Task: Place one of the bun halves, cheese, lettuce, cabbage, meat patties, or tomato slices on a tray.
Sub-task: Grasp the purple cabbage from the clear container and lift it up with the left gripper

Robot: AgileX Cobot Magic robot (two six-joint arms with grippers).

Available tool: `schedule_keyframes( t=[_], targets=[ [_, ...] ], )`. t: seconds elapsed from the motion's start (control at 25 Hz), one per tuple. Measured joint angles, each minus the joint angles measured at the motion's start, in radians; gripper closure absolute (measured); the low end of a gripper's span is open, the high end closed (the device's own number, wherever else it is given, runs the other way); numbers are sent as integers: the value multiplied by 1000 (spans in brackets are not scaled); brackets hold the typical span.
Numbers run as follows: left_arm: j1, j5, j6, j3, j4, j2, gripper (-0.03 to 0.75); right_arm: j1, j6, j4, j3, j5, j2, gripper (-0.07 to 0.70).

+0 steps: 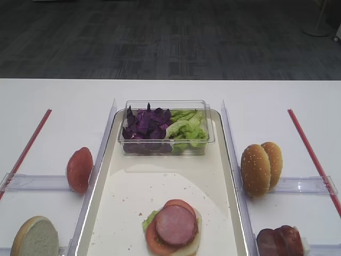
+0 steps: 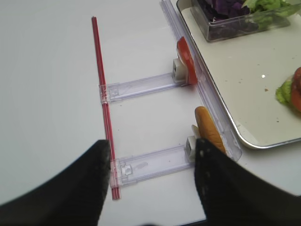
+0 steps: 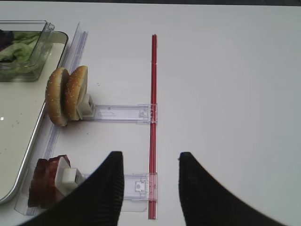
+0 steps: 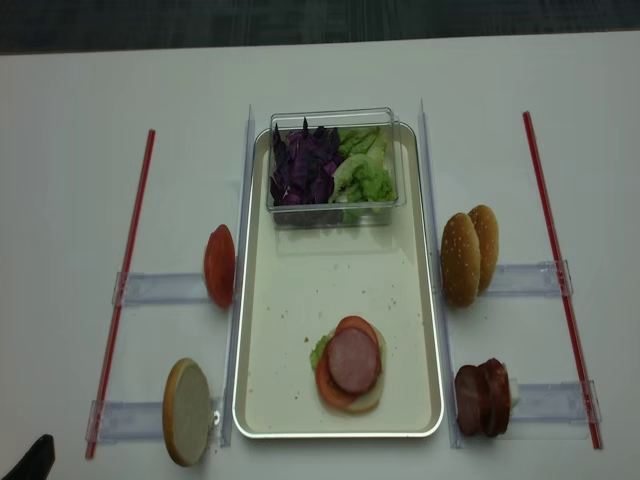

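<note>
The cream tray [image 1: 224, 176] [image 4: 300, 290] holds a stack topped by a meat patty [image 1: 176, 225] over tomato and lettuce. In the clear box lie cabbage [image 1: 146, 124] and lettuce [image 1: 187, 128]. A tomato slice [image 2: 185, 54] [image 1: 80, 169] and a pale-faced bun half [image 2: 209, 132] [image 1: 36, 237] stand on edge left of the tray. Sesame bun halves [image 3: 66, 94] [image 1: 261, 167] and meat patties [image 3: 44, 181] [image 1: 279, 241] stand on its right. My left gripper [image 2: 153, 146] is open and empty, its right finger beside the bun half. My right gripper [image 3: 150, 155] is open and empty. Cheese is out of view.
Clear plastic holder rails [image 2: 141, 87] [image 3: 122, 113] run out from the tray on both sides. They meet a red strip on the left [image 2: 101, 80] and another on the right [image 3: 153, 94]. Clear upright walls [image 1: 104, 144] flank the tray's long sides.
</note>
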Motion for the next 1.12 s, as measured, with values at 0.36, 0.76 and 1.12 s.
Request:
schedule_keyframes(
  t=[0.36, 0.76, 1.12],
  targets=[
    [0, 0, 0, 0, 0, 0, 348, 0, 0, 0, 0, 0, 0, 311],
    [0, 0, 0, 0, 0, 0, 348, 0, 0, 0, 0, 0, 0, 311],
    [0, -11, -74, -9, 33, 169, 348, 0, 0, 0, 0, 0, 0, 311]
  ],
)
